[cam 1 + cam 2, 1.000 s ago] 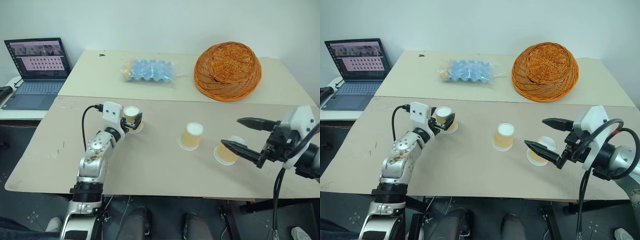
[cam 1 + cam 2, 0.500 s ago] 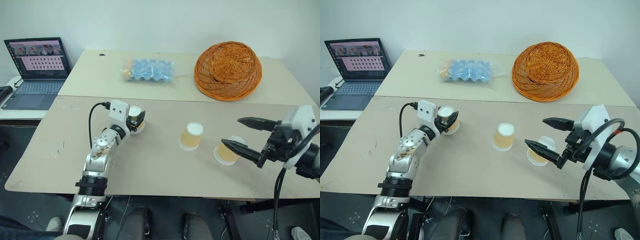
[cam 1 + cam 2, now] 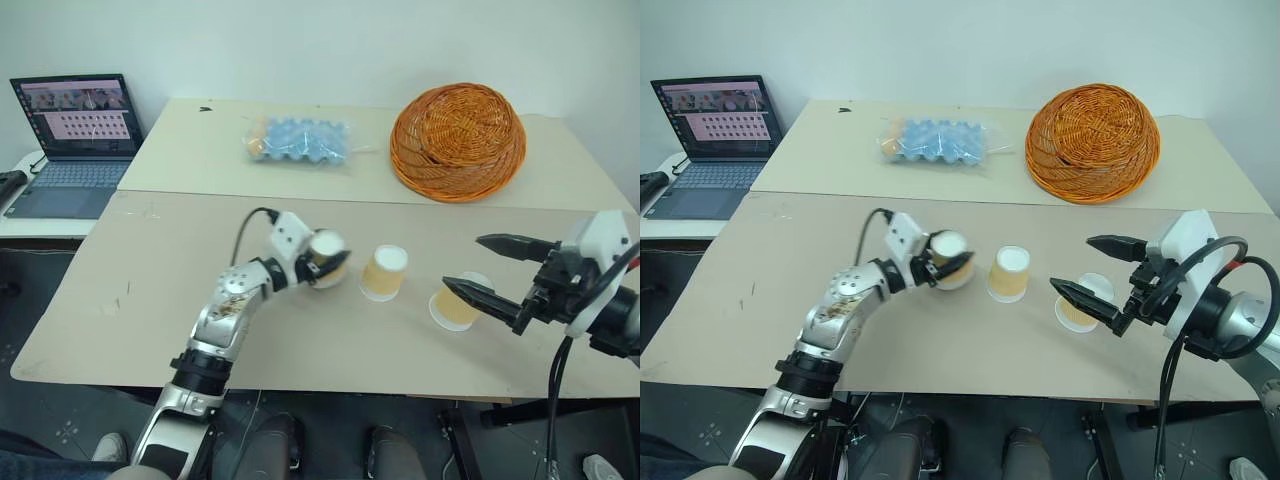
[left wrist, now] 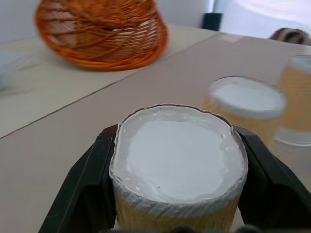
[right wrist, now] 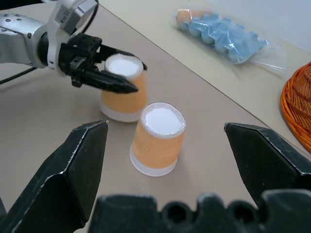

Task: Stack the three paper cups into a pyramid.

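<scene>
The left tool [image 3: 952, 262] is clamped on a cup [image 3: 949, 258], one black finger [image 4: 90, 184] pressed to each side of it. That cup is upside down, white base up, tan-orange paper wall below, and the squeeze has pushed its base into a slight oval. Whether its rim touches the worktop [image 3: 760, 300] cannot be told. It sits just left of the middle cup [image 3: 1008, 273], near it but apart.

The middle cup stands inverted on the worktop, a small tapered paper form with a faint zigzag pattern on its tan-orange side, a flat white base on top and a wider white rim at the bottom.

The right tool [image 3: 1099, 281] is spread wide, its two pointed black fingers [image 5: 68, 179] far apart and gripping nothing. The third cup [image 3: 1080, 303] stands inverted near its lower finger, partly hidden by it; contact cannot be told.

The worktop is a flat matte beige board, two panels meeting at a seam. On the far panel lie a blue egg carton [image 3: 300, 141] in clear crinkled wrap and a domed orange wicker basket [image 3: 457, 140], overturned. A laptop [image 3: 70, 145] sits open on a side table at far left.
</scene>
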You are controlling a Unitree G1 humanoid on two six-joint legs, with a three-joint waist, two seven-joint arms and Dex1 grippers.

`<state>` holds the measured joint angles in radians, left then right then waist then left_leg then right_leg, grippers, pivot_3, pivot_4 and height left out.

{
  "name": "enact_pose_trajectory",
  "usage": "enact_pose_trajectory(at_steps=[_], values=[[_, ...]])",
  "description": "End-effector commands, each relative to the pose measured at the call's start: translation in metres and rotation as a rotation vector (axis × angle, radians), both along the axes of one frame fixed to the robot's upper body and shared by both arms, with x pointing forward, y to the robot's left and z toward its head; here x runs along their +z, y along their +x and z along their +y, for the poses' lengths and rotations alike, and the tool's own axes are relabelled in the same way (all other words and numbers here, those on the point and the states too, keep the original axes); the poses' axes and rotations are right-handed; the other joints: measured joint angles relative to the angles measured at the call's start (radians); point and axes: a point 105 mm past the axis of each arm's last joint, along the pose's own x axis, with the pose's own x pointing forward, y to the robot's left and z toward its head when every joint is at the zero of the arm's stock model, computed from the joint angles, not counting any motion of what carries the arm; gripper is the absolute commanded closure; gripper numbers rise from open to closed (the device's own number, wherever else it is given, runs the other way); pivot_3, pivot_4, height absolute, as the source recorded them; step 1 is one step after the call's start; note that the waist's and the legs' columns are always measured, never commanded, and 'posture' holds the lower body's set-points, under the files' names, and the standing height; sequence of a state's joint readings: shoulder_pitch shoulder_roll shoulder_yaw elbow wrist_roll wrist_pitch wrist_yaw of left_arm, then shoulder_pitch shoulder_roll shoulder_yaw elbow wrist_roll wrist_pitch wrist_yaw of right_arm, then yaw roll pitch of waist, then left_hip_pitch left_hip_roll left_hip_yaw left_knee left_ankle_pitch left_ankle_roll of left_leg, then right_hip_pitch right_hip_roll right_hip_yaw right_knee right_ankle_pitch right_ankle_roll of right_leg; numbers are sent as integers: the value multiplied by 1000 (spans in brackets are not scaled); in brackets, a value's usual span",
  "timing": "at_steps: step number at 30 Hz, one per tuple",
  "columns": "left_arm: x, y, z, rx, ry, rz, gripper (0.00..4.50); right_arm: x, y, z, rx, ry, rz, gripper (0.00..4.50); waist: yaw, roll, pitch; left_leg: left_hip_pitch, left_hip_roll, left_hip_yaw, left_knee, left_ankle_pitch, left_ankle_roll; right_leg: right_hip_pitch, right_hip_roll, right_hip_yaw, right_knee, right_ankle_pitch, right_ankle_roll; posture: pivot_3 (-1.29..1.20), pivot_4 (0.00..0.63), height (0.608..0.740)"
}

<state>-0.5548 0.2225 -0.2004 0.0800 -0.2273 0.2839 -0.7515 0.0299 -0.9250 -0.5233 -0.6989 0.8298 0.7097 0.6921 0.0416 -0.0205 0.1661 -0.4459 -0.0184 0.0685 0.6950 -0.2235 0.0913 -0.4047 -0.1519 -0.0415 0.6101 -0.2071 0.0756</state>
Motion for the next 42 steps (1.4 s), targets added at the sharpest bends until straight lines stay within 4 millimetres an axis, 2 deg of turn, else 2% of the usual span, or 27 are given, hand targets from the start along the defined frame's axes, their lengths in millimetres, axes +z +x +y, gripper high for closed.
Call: enact_pose_trajectory(at_steps=[1,10,19,42], values=[[12,-5,-9,-93,21,-58,1952,8,-3,2,-4,-16,-36,0,-5,0,0,0,0,0,0,0,0,0,0,0,0,0,0,0,150,726],[8,-2,-9,-115,55,-54,1952,11,-5,-2,-30,-20,-48,0,-1,0,0,0,0,0,0,0,1,0,0,0,0,0,0,0,150,726],[-15,-9,-8,-147,149,-7,1952,14,-4,-3,-31,-16,-56,0,-2,0,0,0,0,0,0,0,1,0,0,0,0,0,0,0,150,726],[-19,-2,-16,-134,147,2,1952,13,-10,-3,-36,-18,-56,0,5,0,0,0,0,-1,1,0,1,0,0,0,0,0,0,0,150,726]])
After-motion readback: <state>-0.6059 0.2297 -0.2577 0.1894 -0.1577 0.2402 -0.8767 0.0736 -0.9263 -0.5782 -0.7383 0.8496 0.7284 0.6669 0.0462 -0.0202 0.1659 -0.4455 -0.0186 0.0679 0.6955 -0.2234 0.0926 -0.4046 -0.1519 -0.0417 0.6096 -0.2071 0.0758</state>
